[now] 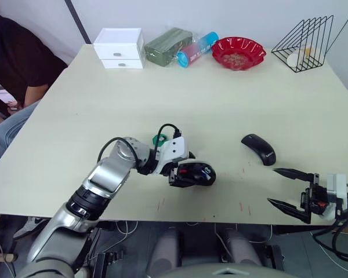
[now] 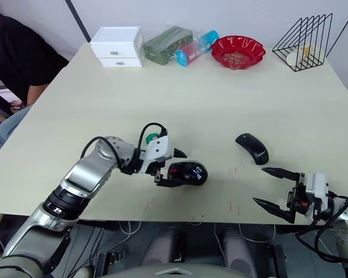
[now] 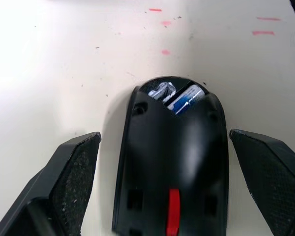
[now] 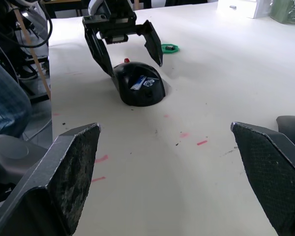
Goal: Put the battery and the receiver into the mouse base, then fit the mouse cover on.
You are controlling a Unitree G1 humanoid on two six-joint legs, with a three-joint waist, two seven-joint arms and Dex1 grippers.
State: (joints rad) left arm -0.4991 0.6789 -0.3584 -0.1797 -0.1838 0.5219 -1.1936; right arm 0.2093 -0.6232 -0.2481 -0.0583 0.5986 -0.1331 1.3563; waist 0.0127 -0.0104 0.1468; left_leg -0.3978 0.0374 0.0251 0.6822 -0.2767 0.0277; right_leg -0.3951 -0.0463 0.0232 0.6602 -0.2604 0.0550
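The mouse base [image 1: 196, 174], black with a red wheel, lies near the table's front edge. Its open compartment holds the blue-and-white battery [image 3: 185, 100], with a small silvery piece [image 3: 160, 91] beside it; I cannot tell if that is the receiver. My left gripper [image 1: 184, 169] is open and straddles the base, with a gap on each side between its fingers [image 3: 73, 172] and the base. The glossy black mouse cover [image 1: 258, 149] lies to the right, on its own. My right gripper [image 1: 272, 186] hovers open and empty at the front edge, nearer than the cover.
A small green dish [image 4: 169, 47] sits just behind my left wrist. Along the far edge stand a white drawer box [image 1: 119, 47], a green pack [image 1: 168, 43], a blue-and-pink bottle [image 1: 196, 50], a red bowl [image 1: 238, 52] and a wire rack [image 1: 306, 43]. A person sits at the far left.
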